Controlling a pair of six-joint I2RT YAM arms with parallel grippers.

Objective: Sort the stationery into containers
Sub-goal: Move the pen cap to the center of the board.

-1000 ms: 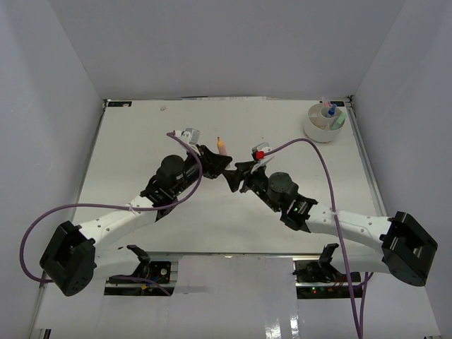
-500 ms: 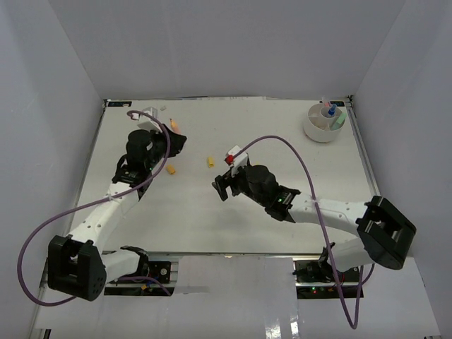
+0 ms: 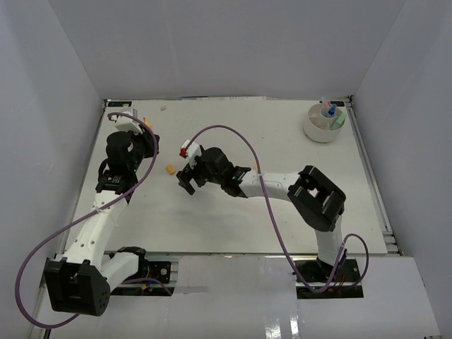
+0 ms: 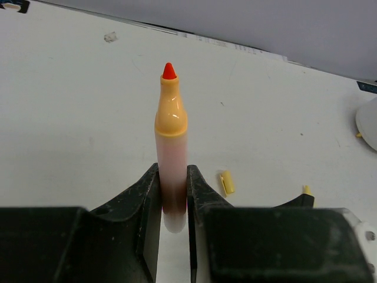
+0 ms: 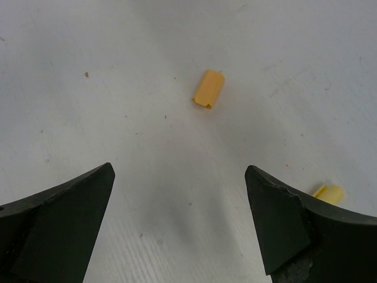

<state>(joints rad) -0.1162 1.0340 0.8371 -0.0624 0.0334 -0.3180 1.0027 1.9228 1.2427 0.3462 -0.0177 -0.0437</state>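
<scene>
My left gripper (image 4: 172,177) is shut on the lower barrel of an uncapped orange highlighter (image 4: 171,118), whose red-orange tip points away over the table. In the top view this gripper (image 3: 145,135) is near the table's far left corner. My right gripper (image 5: 179,171) stands wide open just above the table, holding nothing. A small orange cap (image 5: 209,88) lies a little ahead of its fingertips, and a second yellow piece (image 5: 328,193) lies by its right finger. From above, the right gripper (image 3: 183,181) is just right of the cap (image 3: 169,169). The round white container (image 3: 323,123) holds several items at the far right.
White walls close in the table on the left, back and right. In the left wrist view the yellow cap (image 4: 227,182) and another small yellow piece (image 4: 306,190) lie to the right of my fingers. Purple cables loop over both arms.
Both arms have swung left. The left arm carried the highlighter toward the far left corner. The right gripper opened wide and moved over to the small orange cap.
</scene>
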